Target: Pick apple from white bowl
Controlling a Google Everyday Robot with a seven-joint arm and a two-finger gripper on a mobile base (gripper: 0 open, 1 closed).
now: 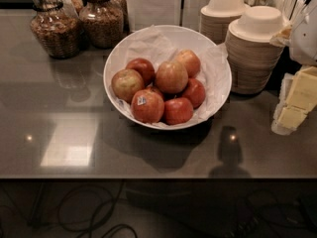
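The biggest apple (pixel 171 77), dull red-orange with greenish patches, sits atop the heap in the middle of the white bowl (pixel 108 66), which stands on the grey surface (pixel 74 108). The hand (pixel 304 36) hangs at the right edge, beside the stacked paper bowls (pixel 252 53); it is fully open.

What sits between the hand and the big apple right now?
Camera view: from the hand at the right edge to the apple lie the stacked paper bowls, the white bowl's paper-lined rim and a red apple.
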